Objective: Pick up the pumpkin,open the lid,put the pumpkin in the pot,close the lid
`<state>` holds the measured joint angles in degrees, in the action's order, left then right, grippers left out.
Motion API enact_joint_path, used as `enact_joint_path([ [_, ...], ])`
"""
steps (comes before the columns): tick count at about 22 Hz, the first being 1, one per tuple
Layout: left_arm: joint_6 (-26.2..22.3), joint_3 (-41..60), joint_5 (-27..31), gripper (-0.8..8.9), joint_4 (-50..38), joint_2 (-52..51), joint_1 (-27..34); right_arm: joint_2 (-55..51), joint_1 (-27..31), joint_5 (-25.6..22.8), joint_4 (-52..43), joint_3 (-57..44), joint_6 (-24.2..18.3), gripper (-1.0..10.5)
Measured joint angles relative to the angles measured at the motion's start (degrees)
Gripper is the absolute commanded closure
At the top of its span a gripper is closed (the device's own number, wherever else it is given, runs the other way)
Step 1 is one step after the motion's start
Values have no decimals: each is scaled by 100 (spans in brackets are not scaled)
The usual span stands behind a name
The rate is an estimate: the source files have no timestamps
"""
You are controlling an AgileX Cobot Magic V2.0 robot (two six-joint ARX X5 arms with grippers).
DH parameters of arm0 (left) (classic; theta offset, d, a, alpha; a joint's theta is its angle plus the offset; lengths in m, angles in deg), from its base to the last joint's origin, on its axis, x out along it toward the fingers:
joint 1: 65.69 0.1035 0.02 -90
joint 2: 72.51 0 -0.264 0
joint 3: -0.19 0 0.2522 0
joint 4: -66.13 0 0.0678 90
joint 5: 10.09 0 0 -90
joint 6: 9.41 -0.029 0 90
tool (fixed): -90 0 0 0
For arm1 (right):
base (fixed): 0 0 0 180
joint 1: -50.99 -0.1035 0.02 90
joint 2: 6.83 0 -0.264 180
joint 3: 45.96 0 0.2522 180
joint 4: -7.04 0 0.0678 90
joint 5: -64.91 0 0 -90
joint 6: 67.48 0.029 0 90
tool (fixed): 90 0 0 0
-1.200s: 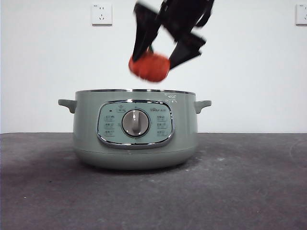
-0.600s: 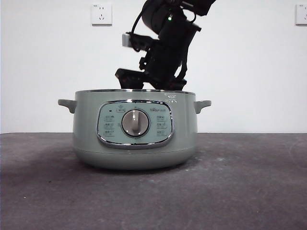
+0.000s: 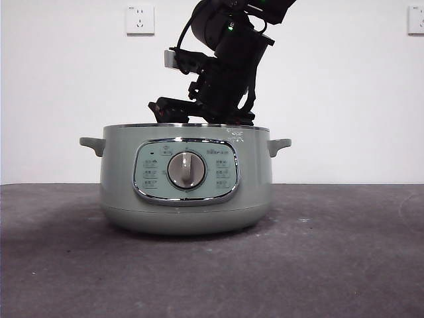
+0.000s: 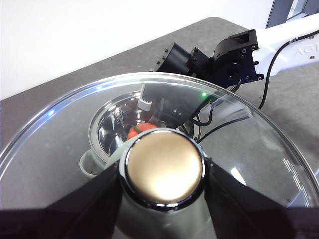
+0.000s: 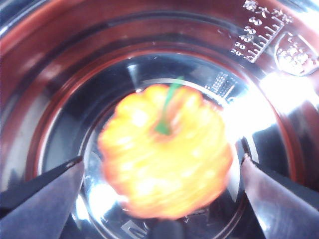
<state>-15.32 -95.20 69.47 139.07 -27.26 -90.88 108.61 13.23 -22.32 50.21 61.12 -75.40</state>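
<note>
Pot (image 3: pixel 186 199), one only, stands on the grey surface (image 3: pixel 331 265) with its dial (image 3: pixel 186 169) facing the front camera and one small handle at each side, two in all. One dark arm reaches down from 12 o'clock into its open mouth; by the wrist views this is the right arm.

Inside the steel bowl lies the single pumpkin (image 5: pixel 167 172), stem up, blurred and washed out to yellow in the right wrist view. The right gripper (image 5: pixel 162 189) hangs over it with its two fingers spread wide, one at 8 o'clock and one at 4 o'clock of the pumpkin, neither touching it.

The left gripper (image 4: pixel 162 174) holds the one lid (image 4: pixel 60 144) aloft, its two fingers pinching the knob (image 4: pixel 163 167) from either side. Through the glass, the left wrist view shows the pot below with a sliver of orange pumpkin (image 4: pixel 139 130) in it and the right arm leaning in.

Two wall sockets show behind, one (image 3: pixel 140 19) at 11 o'clock and one at the right edge.
</note>
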Motion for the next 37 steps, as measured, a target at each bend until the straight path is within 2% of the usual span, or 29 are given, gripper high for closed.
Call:
enact_joint_path([
  [2,-7,0,0,822,-2,68,0,-170,0,-59,37,0,26,376],
  [5,-72,0,-2,822,-205,452,0,-1366,4,-883,229,2,118,379],
  [7,-120,0,-63,822,-601,872,0,-2328,107,-1163,636,33,251,379],
  [14,-376,0,-308,822,-1969,2500,0,-4728,262,-1196,1655,37,431,380],
  [24,-415,0,-581,822,-3112,3884,-2,-5748,262,-1198,2208,37,474,380],
  [37,-417,0,-575,822,-3755,4929,-17,-5866,262,-1198,2811,37,496,380],
])
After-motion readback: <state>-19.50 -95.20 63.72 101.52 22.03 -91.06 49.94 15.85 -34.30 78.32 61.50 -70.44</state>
